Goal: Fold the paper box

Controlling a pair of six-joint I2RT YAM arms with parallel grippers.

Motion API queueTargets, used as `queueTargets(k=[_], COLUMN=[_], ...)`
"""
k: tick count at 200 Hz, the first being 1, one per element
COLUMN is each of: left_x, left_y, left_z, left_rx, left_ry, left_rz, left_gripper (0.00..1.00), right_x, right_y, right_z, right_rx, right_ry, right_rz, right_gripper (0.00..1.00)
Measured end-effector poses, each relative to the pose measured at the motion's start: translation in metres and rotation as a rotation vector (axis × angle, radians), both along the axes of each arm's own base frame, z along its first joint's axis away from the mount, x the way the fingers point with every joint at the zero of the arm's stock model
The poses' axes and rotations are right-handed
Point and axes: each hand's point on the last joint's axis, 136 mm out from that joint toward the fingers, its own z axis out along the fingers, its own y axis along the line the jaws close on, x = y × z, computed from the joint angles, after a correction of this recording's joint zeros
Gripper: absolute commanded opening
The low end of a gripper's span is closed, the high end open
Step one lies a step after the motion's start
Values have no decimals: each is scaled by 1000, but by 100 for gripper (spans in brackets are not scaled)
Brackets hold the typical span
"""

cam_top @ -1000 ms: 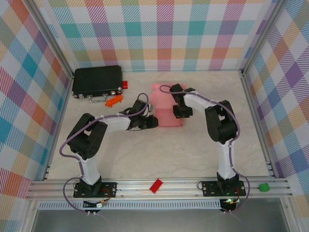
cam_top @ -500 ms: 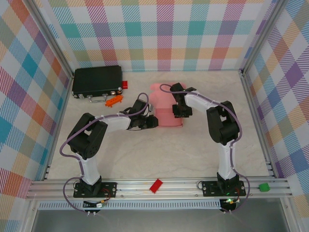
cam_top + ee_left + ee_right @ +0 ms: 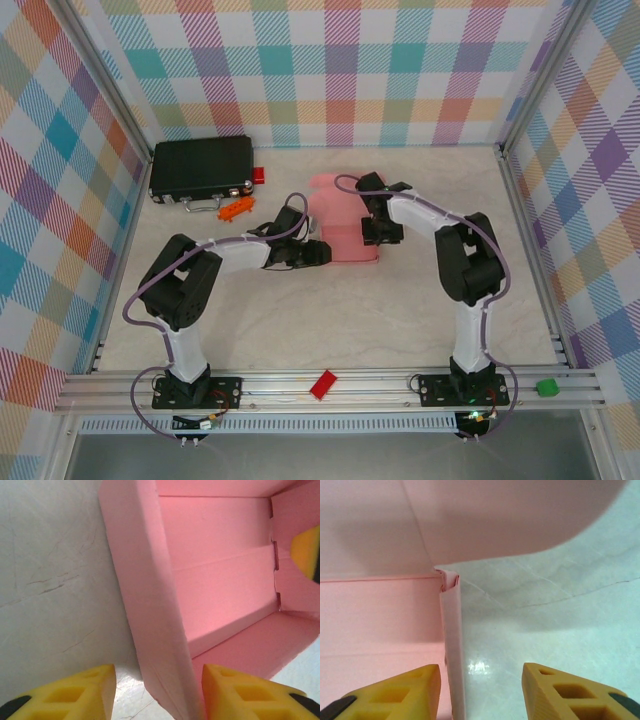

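Pale marbled table [image 3: 330, 320]: carries the paper box near its middle, well apart from the black case [image 3: 200, 168] at the far left.
Paper box [image 3: 340, 225]: pale-pink card, an open tray with raised walls. Its long axis runs from the arm bases toward the back wall.
Box to arms: it lies between the two, so neither arm is clearly nearer. Each arm has its own side wall.
Left gripper [image 3: 318, 253]: at the box's near-left corner, reaching in from the left.
Right gripper [image 3: 380, 232]: at the right side, about midway along.
Left wall [image 3: 150, 610]: stands between the spread jaws of the left gripper [image 3: 157, 692], closer to the inner finger and not pinched.
Right wall [image 3: 451, 645]: rises between the parted jaws of the right gripper [image 3: 480, 692], beside the box-side finger, with bare table under the other.
Judgement: any closing or pushing should go across each wall, not along it.
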Motion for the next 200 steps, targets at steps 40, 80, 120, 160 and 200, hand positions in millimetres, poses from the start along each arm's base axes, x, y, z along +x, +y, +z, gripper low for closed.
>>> queueTargets(k=[40,80,120,160,200], left_x=[2,15,37,72,100], left_y=[2,6,24,55,68], left_z=[23,63,93,129,141], left_rx=[13,48,117,153,168], left_ry=[-50,-155,-219,-279,-290], left_rz=[-22,-35,-29,12,8], left_gripper=[68,69,69,70,71], right_x=[3,5,17,32,49], right_y=[-2,-10,-28,-45,-52], right_z=[29,51,78,92,111], right_rx=[50,115,199,257,296], right_ry=[-74,-130,-192,-225,-289], right_rz=[-6,-5,1,54,152], right_gripper=[53,53,54,55,59])
